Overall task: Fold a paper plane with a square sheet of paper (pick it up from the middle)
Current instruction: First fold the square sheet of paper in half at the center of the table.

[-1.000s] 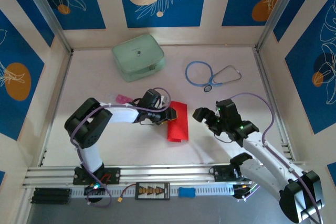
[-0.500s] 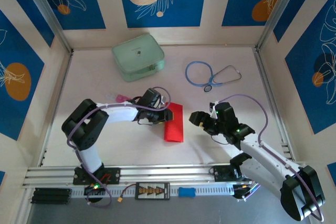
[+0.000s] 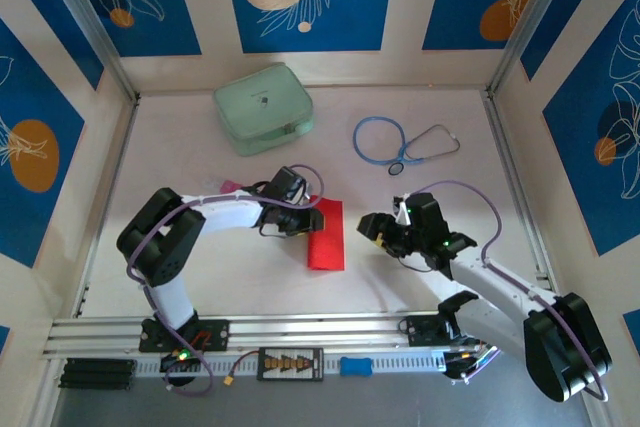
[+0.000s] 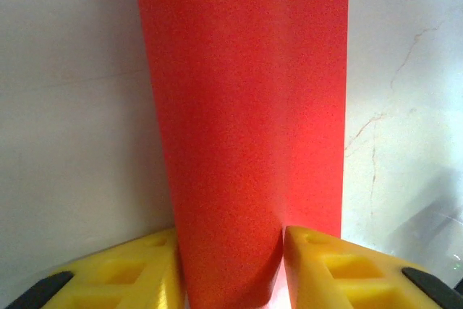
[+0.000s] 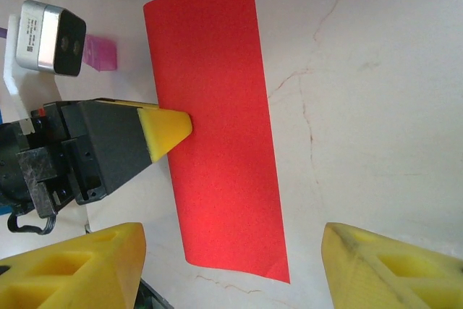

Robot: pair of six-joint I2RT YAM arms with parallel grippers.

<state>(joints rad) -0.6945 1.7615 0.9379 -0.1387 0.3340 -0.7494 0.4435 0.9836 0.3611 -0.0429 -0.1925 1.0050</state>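
Note:
The square sheet of paper [image 3: 326, 235] is bright red and lies mid-table, curled over into a narrow strip. My left gripper [image 3: 305, 219] reaches in from the sheet's left side. In the left wrist view its yellow fingers [image 4: 155, 265] press both sides of the raised red paper [image 4: 246, 121], shut on it. My right gripper [image 3: 372, 229] hovers just right of the sheet. It stands open [image 5: 233, 236], its yellow tips wide apart and clear of the red paper [image 5: 217, 135]. The left gripper's fingertip [image 5: 170, 127] touches the sheet's left edge.
A pale green case [image 3: 263, 109] sits at the back left and a blue stethoscope [image 3: 400, 142] at the back right. A small pink object [image 3: 232, 187] lies behind the left arm. A metal rail [image 3: 300, 329] runs along the near edge. Walls enclose the table.
The left jaws have narrowed onto the paper and drawn it a little to the left. The right gripper has moved left toward the sheet and its jaws have narrowed.

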